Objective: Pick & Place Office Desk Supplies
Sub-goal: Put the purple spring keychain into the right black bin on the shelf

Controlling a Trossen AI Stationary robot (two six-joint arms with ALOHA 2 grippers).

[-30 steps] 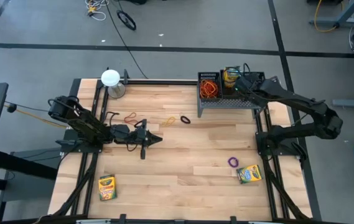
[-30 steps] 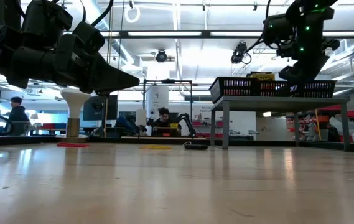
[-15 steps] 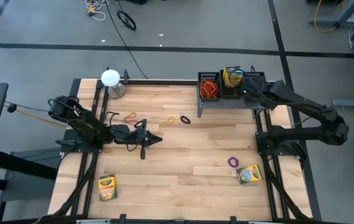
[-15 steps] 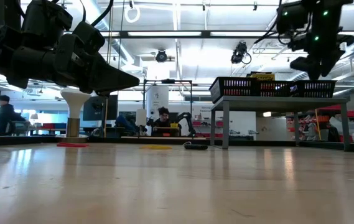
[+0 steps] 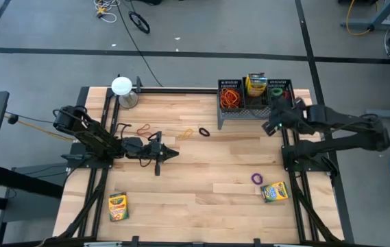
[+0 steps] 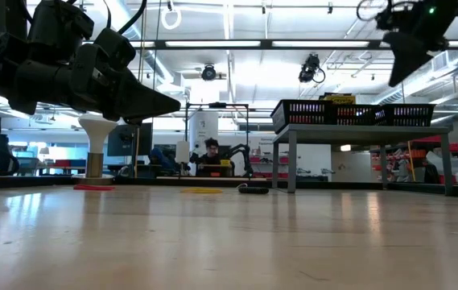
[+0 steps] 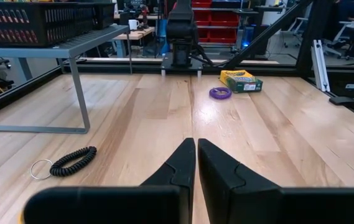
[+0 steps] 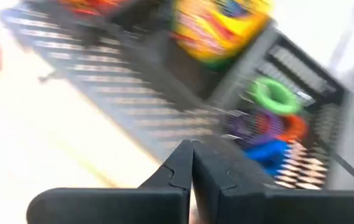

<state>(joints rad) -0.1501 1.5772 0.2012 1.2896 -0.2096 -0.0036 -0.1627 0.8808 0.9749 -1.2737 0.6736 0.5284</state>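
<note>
Two yellow-and-green crayon boxes lie flat on the table, one near left (image 5: 118, 206) and one near right (image 5: 275, 192), with a purple loop (image 5: 256, 178) beside the right one. More loops lie mid-table: red and orange (image 5: 143, 128) and yellow (image 5: 186, 134). The black mesh rack (image 5: 253, 113) at the far right holds orange bands (image 5: 230, 96), a crayon box (image 5: 254, 84) and coloured loops (image 8: 270, 124). My right gripper (image 5: 269, 127) hangs shut and empty above the table, just in front of the rack. My left gripper (image 7: 196, 149) waits shut and level at mid-left.
A black coiled cord with a ring (image 7: 71, 162) lies on the wood ahead of my left gripper. A white round-topped object (image 5: 121, 86) stands at the far left corner. The rack sits raised on a grey legged stand (image 6: 293, 153). Bare wood spans the table's middle.
My right gripper has drawn back from over the rack's compartments toward the table's near edge, rising and tipping less steeply downward. It now hangs in front of the rack. The left arm has kept still.
</note>
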